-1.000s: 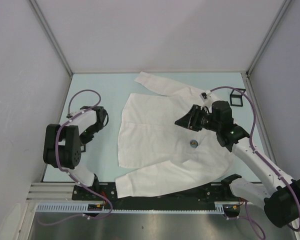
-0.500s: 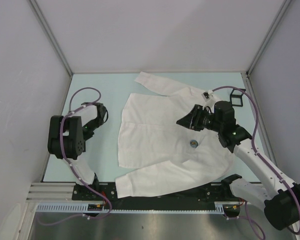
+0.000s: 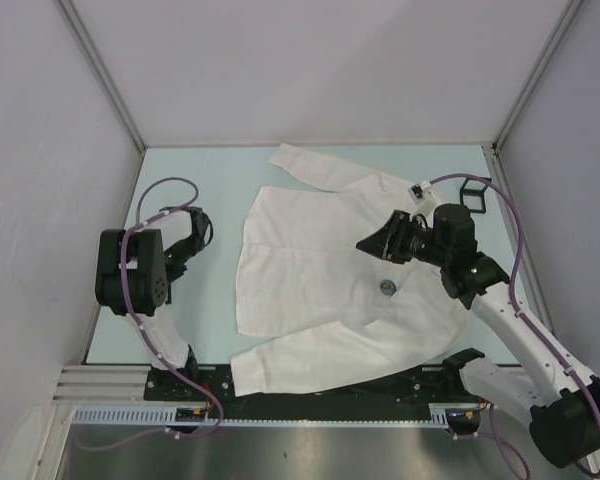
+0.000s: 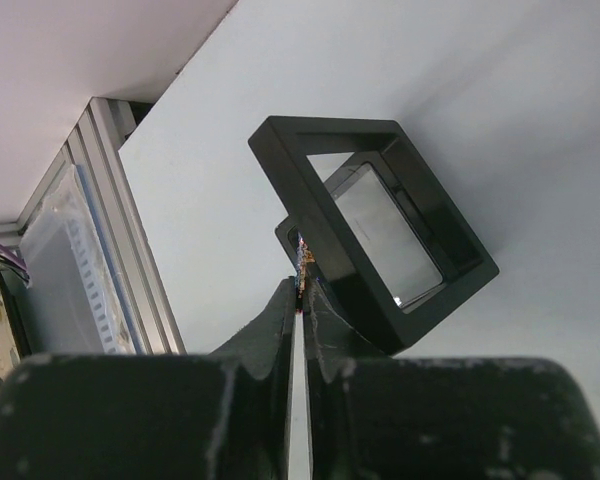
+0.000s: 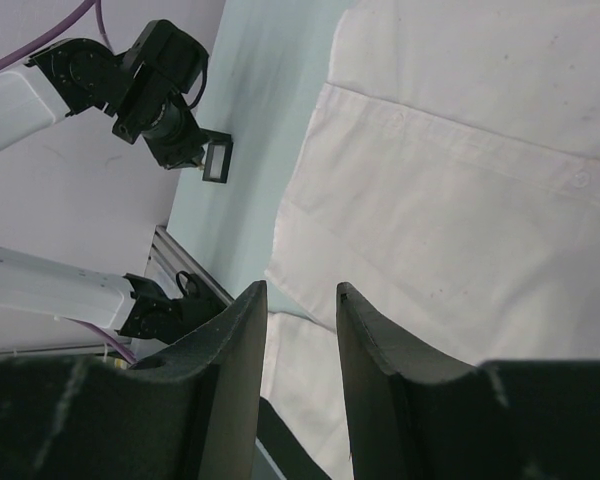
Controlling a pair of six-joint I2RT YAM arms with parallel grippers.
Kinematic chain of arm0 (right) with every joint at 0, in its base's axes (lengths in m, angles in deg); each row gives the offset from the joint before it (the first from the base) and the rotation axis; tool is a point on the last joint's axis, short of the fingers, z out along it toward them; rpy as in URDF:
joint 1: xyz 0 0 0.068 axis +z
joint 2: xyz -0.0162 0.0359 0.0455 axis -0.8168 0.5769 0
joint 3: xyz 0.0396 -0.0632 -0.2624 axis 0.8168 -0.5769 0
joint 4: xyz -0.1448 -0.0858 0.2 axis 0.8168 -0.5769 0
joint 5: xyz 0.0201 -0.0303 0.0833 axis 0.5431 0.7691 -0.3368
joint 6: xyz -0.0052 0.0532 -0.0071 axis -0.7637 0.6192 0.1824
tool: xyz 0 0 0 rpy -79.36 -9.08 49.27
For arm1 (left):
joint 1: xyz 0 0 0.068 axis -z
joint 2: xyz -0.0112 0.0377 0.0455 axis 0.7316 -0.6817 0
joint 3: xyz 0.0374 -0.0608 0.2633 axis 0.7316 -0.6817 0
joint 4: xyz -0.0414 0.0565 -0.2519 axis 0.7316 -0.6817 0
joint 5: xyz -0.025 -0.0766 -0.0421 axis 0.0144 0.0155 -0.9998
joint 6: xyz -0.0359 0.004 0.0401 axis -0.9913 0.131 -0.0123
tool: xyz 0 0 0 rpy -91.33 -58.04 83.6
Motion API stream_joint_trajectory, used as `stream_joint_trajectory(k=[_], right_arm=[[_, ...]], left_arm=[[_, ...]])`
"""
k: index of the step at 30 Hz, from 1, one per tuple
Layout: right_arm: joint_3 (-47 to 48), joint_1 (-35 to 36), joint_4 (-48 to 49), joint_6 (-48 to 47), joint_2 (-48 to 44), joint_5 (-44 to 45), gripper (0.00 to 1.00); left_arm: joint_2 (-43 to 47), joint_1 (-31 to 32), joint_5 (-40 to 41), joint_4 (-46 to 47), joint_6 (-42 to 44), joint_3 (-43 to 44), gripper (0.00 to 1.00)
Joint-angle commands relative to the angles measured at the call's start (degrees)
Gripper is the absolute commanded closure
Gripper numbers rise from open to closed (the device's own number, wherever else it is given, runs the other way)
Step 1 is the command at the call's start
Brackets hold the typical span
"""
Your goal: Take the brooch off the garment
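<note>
The garment (image 3: 320,275) is a large white shirt lying flat mid-table; it also fills the right wrist view (image 5: 460,200). The brooch (image 3: 387,288), small and round, sits on its right front. My right gripper (image 3: 364,243) is open and empty, hovering over the shirt just up-left of the brooch; its jaws (image 5: 300,288) stand apart. The brooch is outside both wrist views. My left gripper (image 3: 172,266) is off the shirt at the table's left, and its jaws (image 4: 302,285) are shut on the corner of a small black frame case (image 4: 375,225), also in the right wrist view (image 5: 216,160).
A second black frame (image 3: 472,192) lies at the back right by the shirt's collar. The metal rail (image 4: 130,260) runs along the near edge close to the left gripper. Grey walls enclose the table.
The left arm's elbow swung up and inward, then held still. The right gripper drifted slightly right over the shirt, still open. The shirt and brooch have not moved.
</note>
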Motion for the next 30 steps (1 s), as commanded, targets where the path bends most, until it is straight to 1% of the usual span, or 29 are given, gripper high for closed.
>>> stream_joint_trajectory(k=[1, 14, 15, 16, 17, 22, 24, 27, 28, 30], right_arm=[[2.58, -0.24, 0.21, -1.07, -1.67, -1.30, 0.61], [2.58, -0.60, -0.49, -0.63, -3.70, -0.86, 0.61], [2.58, -0.60, -0.49, -0.54, -3.61, -0.95, 0.61], [2.58, -0.51, -0.23, -0.54, -3.52, -1.04, 0.61], [2.67, -0.59, -0.14, -0.45, -3.52, -1.04, 0.61], [2.58, -0.51, 0.03, -0.36, -3.17, -1.21, 0.61], [2.58, -0.42, -0.05, -0.28, -3.00, -1.30, 0.61], [2.58, -0.16, 0.03, -0.27, -3.08, -1.21, 0.61], [2.58, -0.16, 0.12, -0.19, -3.17, -1.21, 0.61], [2.58, 0.02, 0.30, -0.10, -3.08, -1.30, 0.61]], left_arm=[[-0.36, -0.42, 0.11, 1.04, 1.06, -0.41, 0.91], [-1.77, -0.51, 0.72, -0.37, -0.34, -0.06, 0.91], [-1.59, -0.51, 0.81, -0.63, -0.61, -0.15, 0.89], [-1.33, -0.51, 0.90, -0.72, -0.70, -0.24, 0.82], [-1.24, -0.51, 0.90, -0.81, -0.78, -0.32, 0.80], [-0.36, -0.51, 2.04, -2.12, -2.19, -0.41, 0.68], [0.43, -0.51, 2.57, -3.35, -3.33, -0.41, 0.66], [2.53, -0.51, 2.39, -3.45, -3.69, -0.85, 0.57], [2.98, -0.51, 2.39, -3.27, -3.60, -1.11, 0.52], [4.38, -0.42, 1.96, -3.01, -3.25, -1.55, 0.46]])
